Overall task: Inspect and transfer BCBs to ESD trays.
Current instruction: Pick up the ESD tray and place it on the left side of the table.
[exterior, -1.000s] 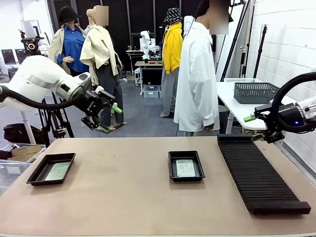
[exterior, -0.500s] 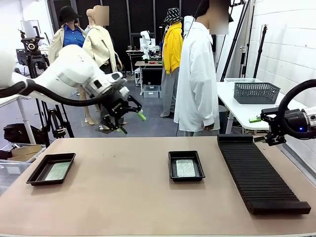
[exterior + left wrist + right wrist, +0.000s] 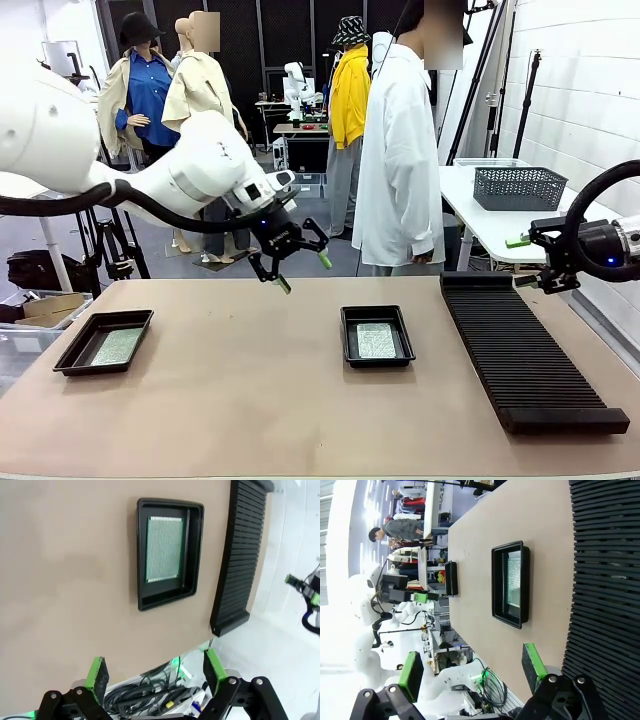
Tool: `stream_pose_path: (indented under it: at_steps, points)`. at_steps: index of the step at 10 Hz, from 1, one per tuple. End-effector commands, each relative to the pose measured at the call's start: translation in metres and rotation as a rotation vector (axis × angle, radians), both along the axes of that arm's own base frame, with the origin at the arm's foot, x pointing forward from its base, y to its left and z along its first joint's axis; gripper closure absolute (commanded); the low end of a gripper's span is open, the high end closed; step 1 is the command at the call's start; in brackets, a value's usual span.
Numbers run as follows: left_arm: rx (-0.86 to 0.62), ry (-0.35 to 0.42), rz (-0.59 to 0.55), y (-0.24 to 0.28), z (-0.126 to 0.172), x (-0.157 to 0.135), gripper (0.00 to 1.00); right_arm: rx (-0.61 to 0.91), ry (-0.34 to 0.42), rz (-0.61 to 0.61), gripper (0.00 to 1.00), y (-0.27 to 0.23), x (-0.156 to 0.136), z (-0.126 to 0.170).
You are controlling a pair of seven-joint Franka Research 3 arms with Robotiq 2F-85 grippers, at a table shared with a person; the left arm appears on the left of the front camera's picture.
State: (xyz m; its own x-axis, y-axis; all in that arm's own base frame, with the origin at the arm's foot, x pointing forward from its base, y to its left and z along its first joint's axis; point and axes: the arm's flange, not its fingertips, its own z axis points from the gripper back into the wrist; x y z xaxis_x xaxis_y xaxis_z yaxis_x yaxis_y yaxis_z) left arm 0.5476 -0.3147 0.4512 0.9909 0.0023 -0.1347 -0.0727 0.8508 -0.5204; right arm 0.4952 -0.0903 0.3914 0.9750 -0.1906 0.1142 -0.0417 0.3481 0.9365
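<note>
Two green circuit boards lie in black ESD trays on the counter [image 3: 230, 400]. The middle board [image 3: 376, 340] lies lengthwise along its tray [image 3: 409, 352]; the left one [image 3: 117, 346] slants with its tray [image 3: 64, 367]. Their markings are too small to read. The left jaws [image 3: 304, 275] and right jaws [image 3: 520, 262] stand wide apart.

Black glossy plastic tray [image 3: 142, 560] on tan bench [image 3: 65, 580], thin green rectangular circuit board [image 3: 164, 549] flat inside, on its floor. Long black ribbed rack [image 3: 239, 550] beside tray, apart. Left claw [image 3: 154, 672], black with green pads, open and empty, near frame bottom. Right claw [image 3: 305, 590] past rack, partly cut off. Tangled black cables [image 3: 135, 695] beyond bench edge.
</note>
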Motion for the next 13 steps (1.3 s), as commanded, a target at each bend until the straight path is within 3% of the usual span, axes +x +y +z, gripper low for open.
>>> stream_pose_path:
  at_steps: [1,2,6,13]
  points:
    - [0.042,-0.026,0.07,-0.021,-0.009,0.009,0.0,0.027,-0.031,0.017,0.0,-0.001,0.002,-0.002]
    - [0.059,-0.024,0.071,-0.032,-0.017,0.008,0.0,0.0,0.0,0.0,0.0,0.0,0.0,0.0]
    - [0.119,-0.089,0.126,-0.062,-0.052,0.024,0.0,0.0,0.0,0.0,0.0,0.0,0.0,0.0]
    - [0.163,-0.119,0.17,-0.093,-0.108,0.03,0.0,0.0,0.0,0.0,0.0,0.0,0.0,0.0]
